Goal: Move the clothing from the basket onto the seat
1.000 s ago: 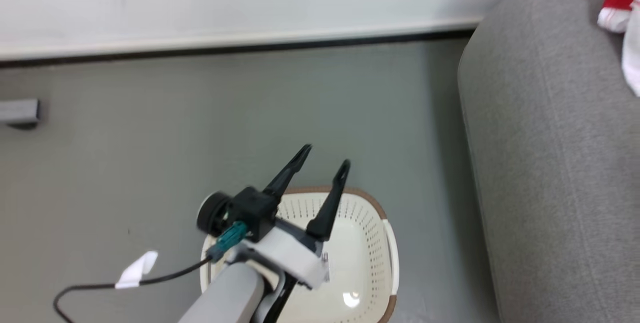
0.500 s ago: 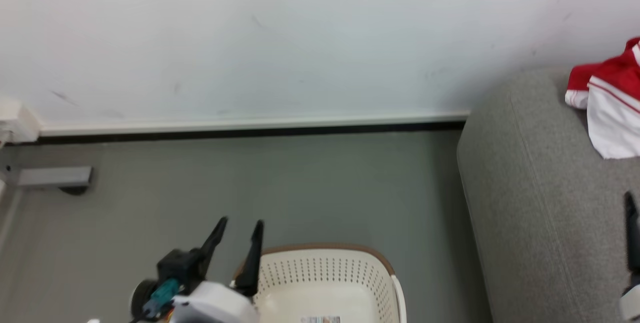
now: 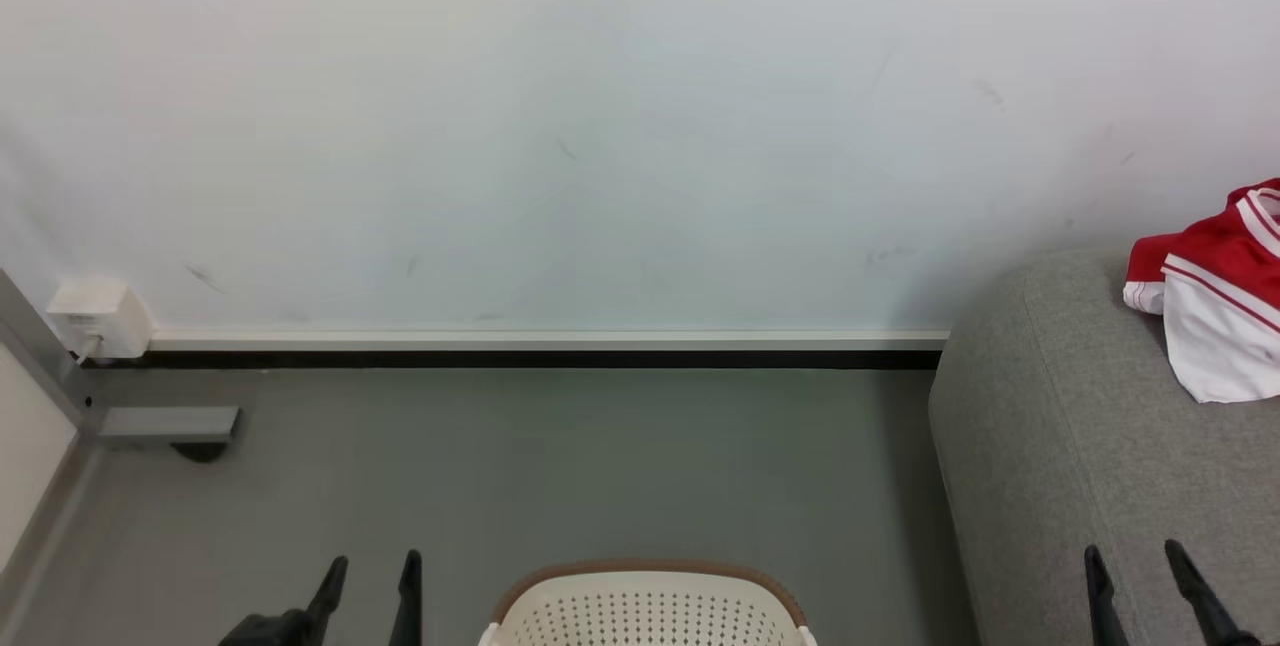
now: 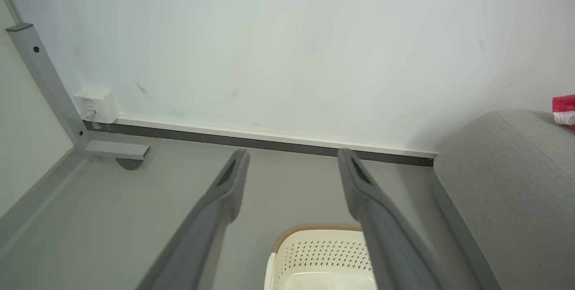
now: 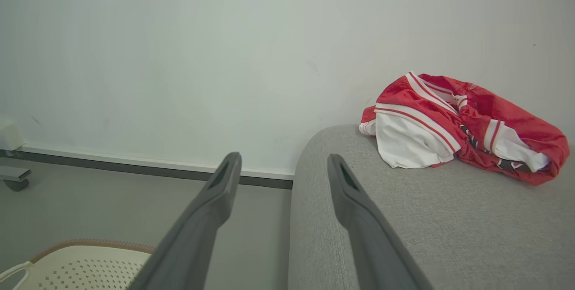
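My left gripper [image 3: 376, 559] and right gripper [image 3: 1131, 549] hang empty, fingers apart; clothes [image 5: 449, 119] lie on the seat [image 5: 404, 218], so I should park clear of the basket [image 3: 650, 571].

your right gripper [image 5: 283, 160] has its fingers [image 5: 215, 200] spread apart, with nothing between them. the red and white clothes [image 5: 467, 124] lie heaped on the grey sofa [image 5: 404, 227], far right by the wall [image 5: 179, 56]. the basket [image 5: 90, 265] sits near centre on the floor [image 5: 112, 200].

No legible text; perhaps a tiny blurred label on the wall box [image 4: 95, 105].
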